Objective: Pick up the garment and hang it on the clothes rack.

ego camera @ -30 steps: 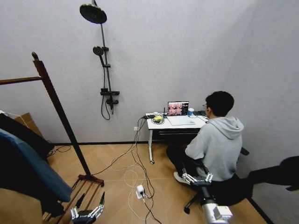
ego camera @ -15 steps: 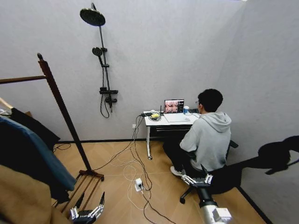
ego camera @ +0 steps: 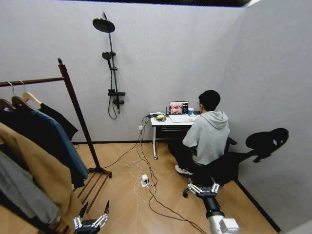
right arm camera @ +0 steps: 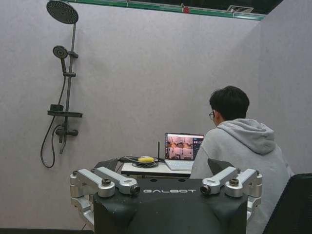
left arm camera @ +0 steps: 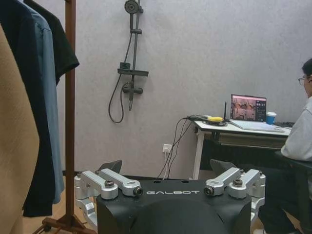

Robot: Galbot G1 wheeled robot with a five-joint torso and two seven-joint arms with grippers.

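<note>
The clothes rack (ego camera: 74, 105) stands at the left, a dark wooden post with a horizontal bar (ego camera: 30, 82); its post also shows in the left wrist view (left arm camera: 70, 112). A black garment (ego camera: 59, 122) on a light wooden hanger (ego camera: 30, 98) hangs on the bar nearest the post, also seen as dark fabric (left arm camera: 57, 44). My left gripper (ego camera: 91, 222) (left arm camera: 165, 168) sits low in front of the rack's foot, open and empty. To the right, my right gripper (ego camera: 204, 187) (right arm camera: 163, 165) is also low, open and empty.
A blue shirt (ego camera: 62, 141), a tan coat (ego camera: 41, 173) and a grey garment (ego camera: 22, 195) hang on the same bar. A person sits at a white desk (ego camera: 163, 122) with a laptop. Cables and a power strip (ego camera: 145, 181) lie on the floor. A shower fixture (ego camera: 113, 63) is on the wall.
The whole head view has pulled back, so the camera moved: more of the rack and its hanging clothes now shows, and the desk and person look smaller. Both arms keep the same pose.
</note>
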